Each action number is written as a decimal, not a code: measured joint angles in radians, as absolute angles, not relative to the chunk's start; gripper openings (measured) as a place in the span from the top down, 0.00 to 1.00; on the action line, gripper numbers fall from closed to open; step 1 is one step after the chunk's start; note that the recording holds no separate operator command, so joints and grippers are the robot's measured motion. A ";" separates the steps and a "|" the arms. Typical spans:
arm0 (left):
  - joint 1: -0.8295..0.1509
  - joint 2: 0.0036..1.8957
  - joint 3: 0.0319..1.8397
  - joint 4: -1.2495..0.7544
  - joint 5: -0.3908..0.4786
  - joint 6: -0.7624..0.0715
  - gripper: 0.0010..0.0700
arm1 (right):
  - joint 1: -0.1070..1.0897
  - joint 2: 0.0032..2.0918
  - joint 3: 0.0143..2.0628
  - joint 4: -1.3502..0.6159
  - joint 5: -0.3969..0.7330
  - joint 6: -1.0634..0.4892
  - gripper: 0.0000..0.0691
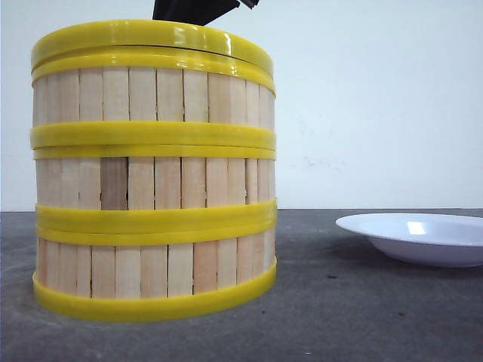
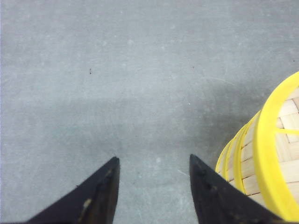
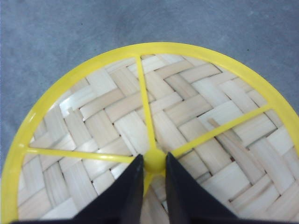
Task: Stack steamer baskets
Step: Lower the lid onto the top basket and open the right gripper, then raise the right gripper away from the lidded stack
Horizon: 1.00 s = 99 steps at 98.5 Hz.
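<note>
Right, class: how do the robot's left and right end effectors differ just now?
The left end effector is spread wide; the right end effector is pinched narrow. The left holds nothing, over grey table beside the steamer baskets; the right grips the knob of the woven lid. Both have black pointed fingers.

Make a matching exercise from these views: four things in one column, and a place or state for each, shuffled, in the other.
Things:
1. lid
2. plate
3. left gripper
4. right gripper

Places or states:
A. white, on the table right of the stack
B. open above bare table, beside the stack
C. woven, topping the three baskets
D. fingers on either side of the lid's yellow knob

Pairs: 1-C, 2-A, 3-B, 4-D
</note>
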<state>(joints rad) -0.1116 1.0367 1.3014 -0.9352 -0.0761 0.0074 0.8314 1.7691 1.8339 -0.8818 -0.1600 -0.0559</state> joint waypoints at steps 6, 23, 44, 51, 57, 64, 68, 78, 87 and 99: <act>-0.112 1.037 1.301 -0.935 -0.076 0.007 0.61 | 0.831 1.767 1.834 -0.887 -0.159 -0.056 0.93; -0.112 1.037 1.301 -0.935 -0.076 0.007 0.61 | 0.830 1.763 1.834 -0.902 -0.157 -0.056 0.93; -0.112 1.037 1.301 -0.935 -0.076 0.007 0.61 | 0.830 1.763 1.834 -0.904 -0.157 -0.056 0.92; -0.112 1.037 1.301 -0.935 -0.076 0.007 0.61 | 0.830 1.763 1.834 -0.905 -0.154 -0.056 0.85; -0.112 1.037 1.301 -0.936 -0.076 0.007 0.61 | 0.829 1.763 1.834 -0.918 -0.154 -0.056 0.75; -0.112 1.037 1.301 -0.936 -0.076 0.007 0.61 | 0.825 1.763 1.834 -0.916 -0.154 -0.055 0.63; -0.112 1.037 1.301 -0.939 -0.076 0.007 0.61 | 0.824 1.763 1.834 -0.908 -0.154 -0.052 0.56; -0.112 1.037 1.301 -0.953 -0.076 0.007 0.61 | 0.824 1.758 1.834 -0.873 -0.154 -0.044 0.40; -0.112 1.037 1.301 -0.957 -0.076 0.007 0.61 | 0.824 1.726 1.834 -0.858 -0.141 -0.041 0.33; -0.112 1.028 1.301 -0.966 -0.076 0.007 0.61 | 0.810 1.633 1.834 -0.891 -0.056 -0.038 0.31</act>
